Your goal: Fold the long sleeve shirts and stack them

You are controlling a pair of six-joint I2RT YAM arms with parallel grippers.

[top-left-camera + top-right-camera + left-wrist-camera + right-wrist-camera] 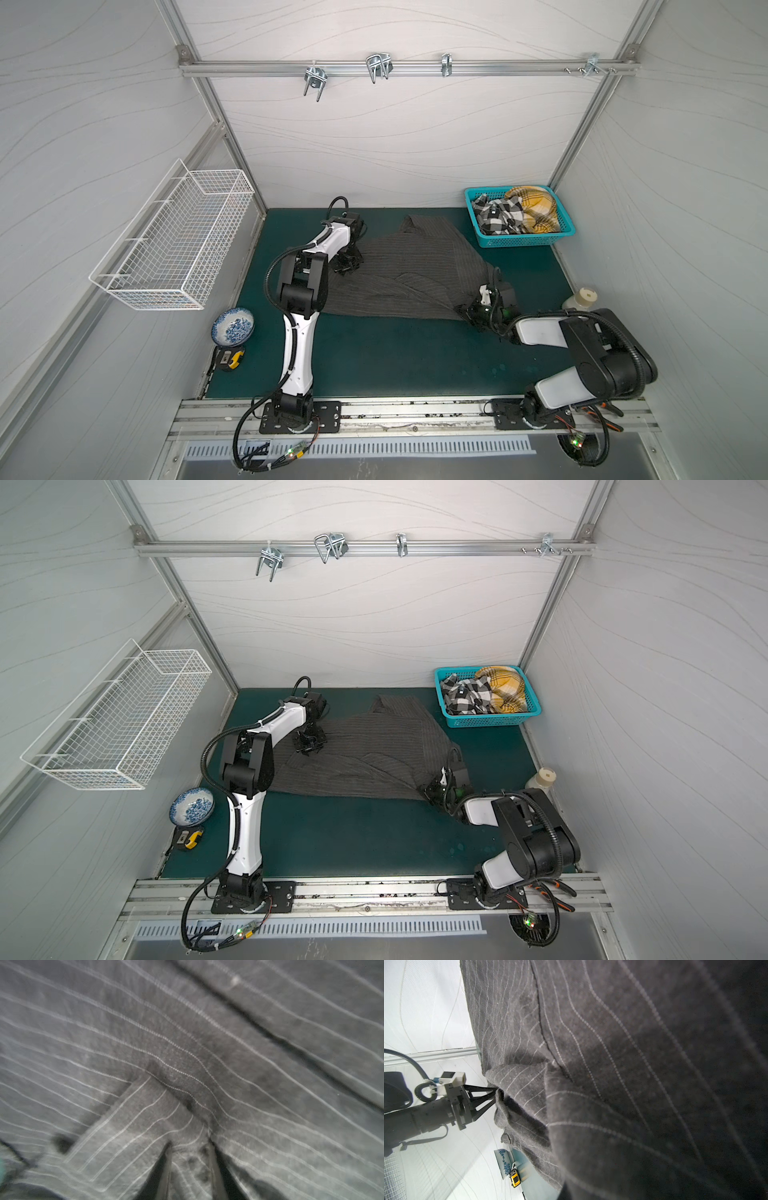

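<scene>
While the charcoal pinstriped shirt [407, 270] lies spread on the green mat [395, 361], left gripper [349, 264] pinching a fold near its left edge and right gripper [467, 309] (jaws closed) holding its near-right corner, the checked shirt [496, 216] and plaid shirt [536, 208] sit in the teal basket [523, 243], bowl [232, 326] and bottle [582, 297] flanking.

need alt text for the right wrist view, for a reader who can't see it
A dark grey pinstriped shirt fills most of the frame, close to the camera. At its edge the left tool pinches a bunched fold of the cloth. Behind it are a blue-and-white bowl and a yellow tape measure.
</scene>
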